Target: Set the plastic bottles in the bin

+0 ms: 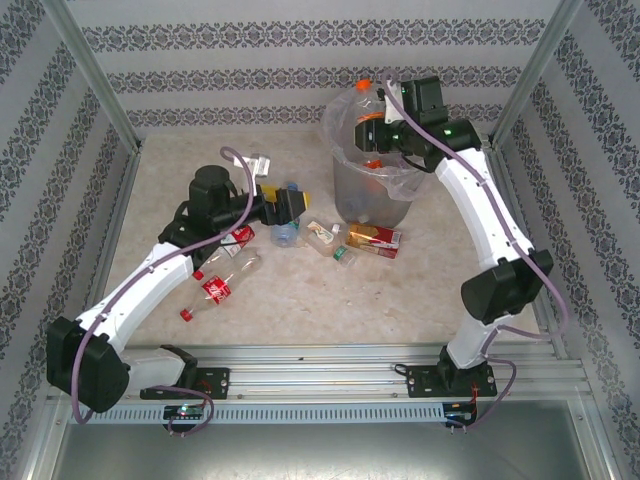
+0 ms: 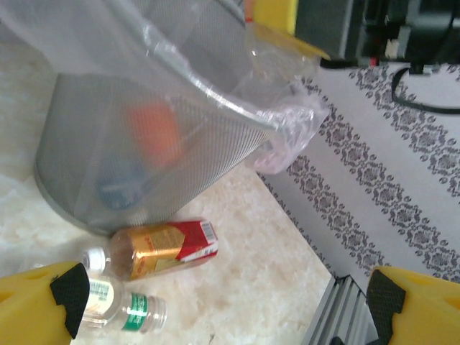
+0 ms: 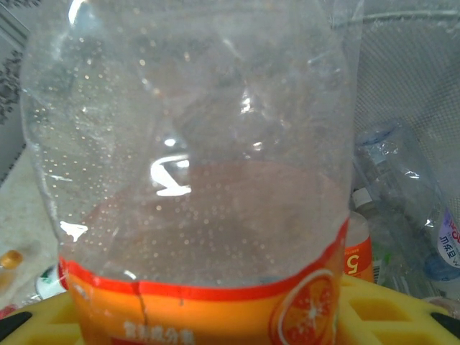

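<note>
We saw a pale marbled bench (image 1: 300, 295) walled by striped wallpaper (image 1: 300, 40); the left tool (image 2: 230, 302) spread wide, the right tool (image 1: 375, 128) pinching an orange-labelled bottle (image 3: 194, 180) above the bin (image 1: 365, 200).

A pale marbled table (image 1: 350, 300) sits between damask-striped walls (image 1: 300, 60) and metal posts (image 1: 94, 75).

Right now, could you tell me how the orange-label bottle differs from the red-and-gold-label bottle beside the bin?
The orange-label bottle is gripped by the right gripper at the mouth of the bin. The red-and-gold-label bottle lies on its side on the table at the bin's foot, untouched. The first wears an orange band, the second red and gold. Both are plastic bottles, and neither is in the bin yet.
</note>
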You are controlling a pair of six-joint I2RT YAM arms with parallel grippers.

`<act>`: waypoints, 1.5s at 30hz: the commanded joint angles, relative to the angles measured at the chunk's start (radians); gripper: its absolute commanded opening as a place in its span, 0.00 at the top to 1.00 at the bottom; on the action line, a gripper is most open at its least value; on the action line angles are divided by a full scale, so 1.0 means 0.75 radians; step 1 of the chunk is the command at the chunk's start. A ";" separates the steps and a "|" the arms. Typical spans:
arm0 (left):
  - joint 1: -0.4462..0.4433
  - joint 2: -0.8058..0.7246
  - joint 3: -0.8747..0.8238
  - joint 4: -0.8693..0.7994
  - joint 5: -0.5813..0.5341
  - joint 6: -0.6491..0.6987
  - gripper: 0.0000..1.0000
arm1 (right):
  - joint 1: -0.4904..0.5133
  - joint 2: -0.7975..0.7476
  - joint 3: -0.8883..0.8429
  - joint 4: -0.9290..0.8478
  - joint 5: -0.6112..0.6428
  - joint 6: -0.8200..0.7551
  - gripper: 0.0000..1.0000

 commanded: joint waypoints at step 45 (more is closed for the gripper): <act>-0.287 -0.482 -0.375 -0.245 -0.457 -0.208 0.00 | -0.145 0.293 0.362 -0.457 0.192 -0.030 0.24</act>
